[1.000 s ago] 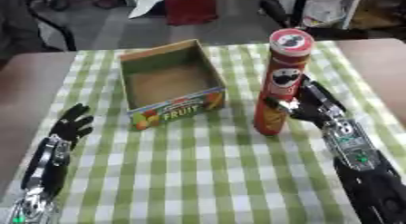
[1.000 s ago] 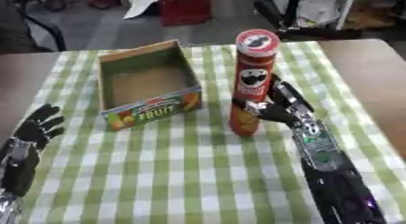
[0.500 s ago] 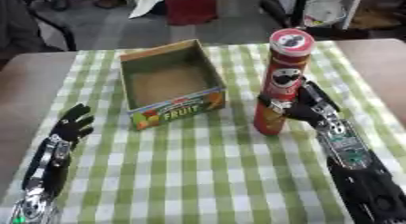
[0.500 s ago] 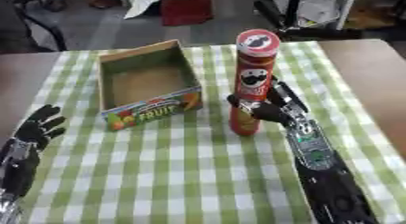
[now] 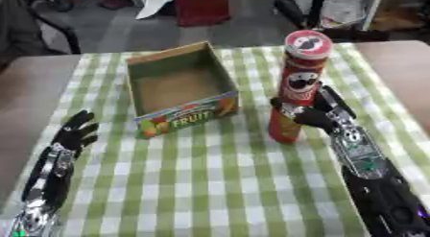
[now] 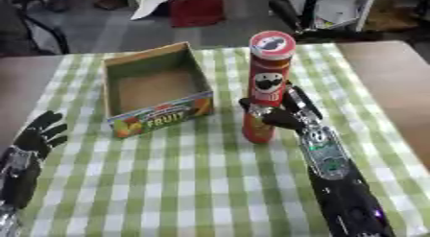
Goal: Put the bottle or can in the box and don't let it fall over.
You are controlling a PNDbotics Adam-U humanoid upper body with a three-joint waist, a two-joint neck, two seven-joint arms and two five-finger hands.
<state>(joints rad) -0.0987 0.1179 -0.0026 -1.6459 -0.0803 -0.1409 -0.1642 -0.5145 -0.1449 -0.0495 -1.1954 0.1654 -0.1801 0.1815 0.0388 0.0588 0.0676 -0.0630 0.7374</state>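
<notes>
The tall, stiff, smooth-walled crisp can (image 5: 297,88), judged light and top-heavy, is clasped low by the right hand (image 5: 317,117), while the left hand (image 5: 70,135) is left relaxed.

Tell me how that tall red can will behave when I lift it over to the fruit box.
The can is tall and narrow on a small base, so it probably tips easily. The right hand grips it low down, so the top may sway. Its smooth round wall could slip, and it would likely roll if dropped. The box is shallow, giving little side support.
</notes>
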